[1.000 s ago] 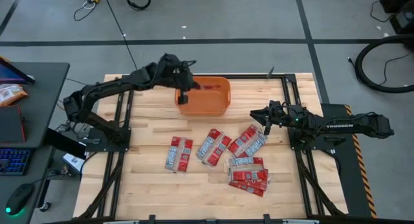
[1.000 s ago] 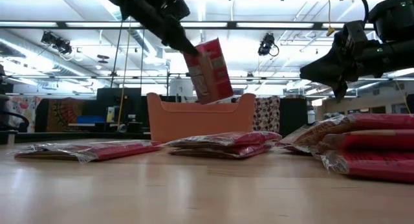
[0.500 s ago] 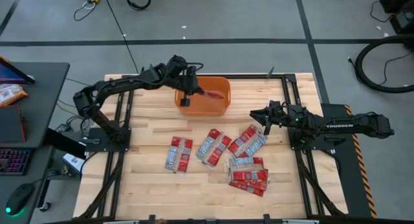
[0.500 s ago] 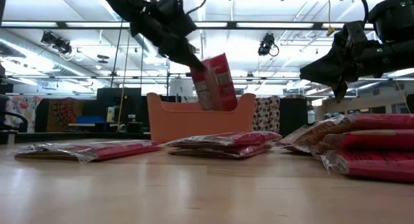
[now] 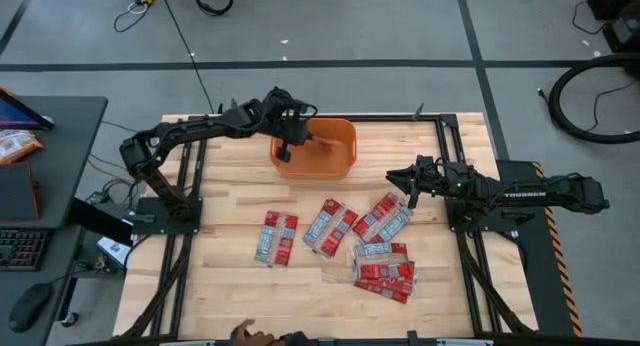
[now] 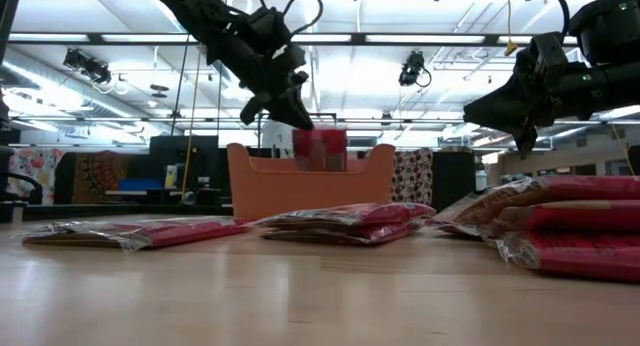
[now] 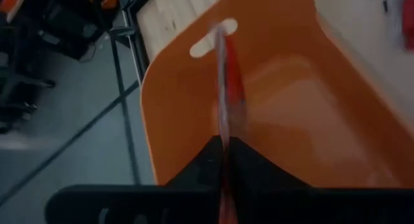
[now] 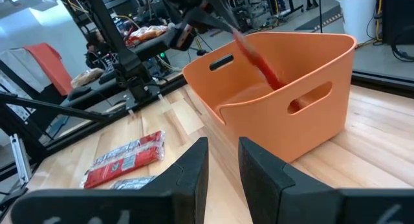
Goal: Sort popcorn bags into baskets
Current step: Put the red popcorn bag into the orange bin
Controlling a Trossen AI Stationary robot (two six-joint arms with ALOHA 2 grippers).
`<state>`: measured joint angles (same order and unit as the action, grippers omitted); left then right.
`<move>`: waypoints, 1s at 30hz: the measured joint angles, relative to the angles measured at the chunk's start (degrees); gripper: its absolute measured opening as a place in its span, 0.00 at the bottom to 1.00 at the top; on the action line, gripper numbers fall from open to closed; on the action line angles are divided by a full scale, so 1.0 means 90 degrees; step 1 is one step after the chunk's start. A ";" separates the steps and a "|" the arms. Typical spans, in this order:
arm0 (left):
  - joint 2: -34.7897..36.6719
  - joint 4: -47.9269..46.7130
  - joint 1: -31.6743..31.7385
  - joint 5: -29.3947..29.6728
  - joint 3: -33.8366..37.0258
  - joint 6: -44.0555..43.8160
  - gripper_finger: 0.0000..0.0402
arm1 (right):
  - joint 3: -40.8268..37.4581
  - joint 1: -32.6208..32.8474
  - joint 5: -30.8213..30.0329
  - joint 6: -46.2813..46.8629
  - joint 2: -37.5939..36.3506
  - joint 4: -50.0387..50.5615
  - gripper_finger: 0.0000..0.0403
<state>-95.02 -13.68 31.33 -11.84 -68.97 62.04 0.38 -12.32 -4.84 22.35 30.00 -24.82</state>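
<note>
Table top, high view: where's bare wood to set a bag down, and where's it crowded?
Bare wood: the left strip beside the leftmost popcorn bag, the front-left corner, and the patch right of the orange basket. Crowded: centre to front-right, where bags overlap below the right gripper. The left gripper hangs over the basket.

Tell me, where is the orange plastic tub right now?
In the high view the orange plastic tub sits at the table's far middle, under the left gripper, which holds a red packet inside it.
</note>
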 joint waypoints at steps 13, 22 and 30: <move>0.0029 -0.0160 -0.0269 0.1695 -0.0002 -0.0159 0.25 | 0.0000 0.0000 0.0000 -0.0001 0.0000 0.0000 0.22; 0.0031 -0.0999 -0.0555 0.3487 -0.0002 -0.0312 0.25 | 0.0000 -0.0001 0.0000 -0.0001 0.0000 0.0003 0.22; 0.0032 -0.0990 -0.0631 0.5277 -0.0002 -0.1186 0.25 | 0.0000 0.0000 0.0000 -0.0001 0.0000 0.0003 0.22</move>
<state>-94.74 -22.60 25.65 35.65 -68.99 51.37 0.38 -12.32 -4.84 22.34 30.00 -24.80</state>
